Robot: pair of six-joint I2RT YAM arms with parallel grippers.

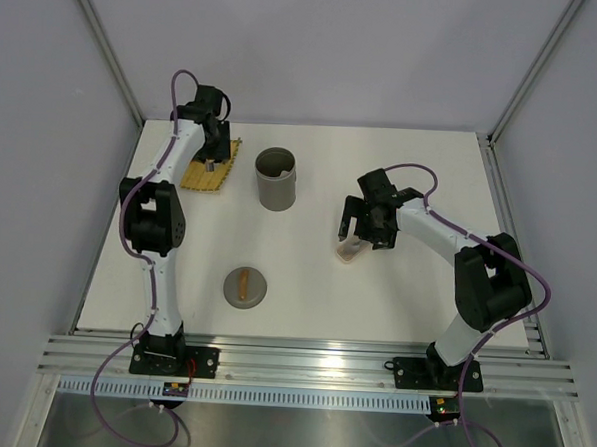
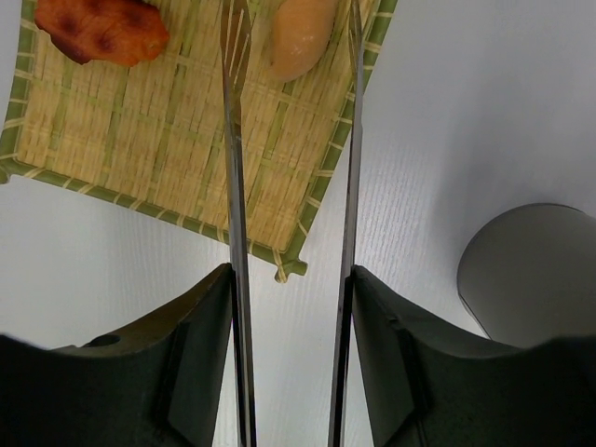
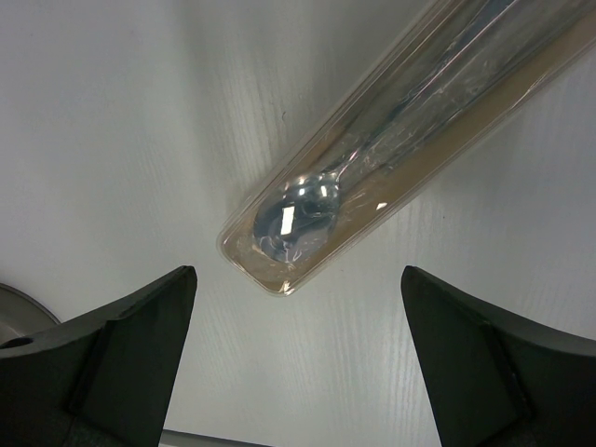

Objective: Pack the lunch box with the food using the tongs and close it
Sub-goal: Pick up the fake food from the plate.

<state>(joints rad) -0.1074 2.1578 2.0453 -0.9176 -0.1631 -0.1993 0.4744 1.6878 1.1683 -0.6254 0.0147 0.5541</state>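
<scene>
- My left gripper [image 2: 291, 279] is clamped on the tongs [image 2: 233, 186], one slim arm against each finger.
- Ahead of it, the tong tips sit either side of a pale orange piece of food [image 2: 300, 37] on the woven mat [image 2: 140, 140]; a red piece [image 2: 102, 33] lies to their left.
- The lunch box [image 2: 531, 270] stands to this gripper's right, off the mat.
- My right gripper [image 3: 296, 279] hangs spread wide over the end of the clear cutlery case [image 3: 391, 140].

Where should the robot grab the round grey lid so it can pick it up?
By the brown handle on top, probably coming straight down. The lid lies flat on the table, so its rim offers little to pinch. The handle looks like a narrow bar, so it is best to squeeze it across its short width.
</scene>
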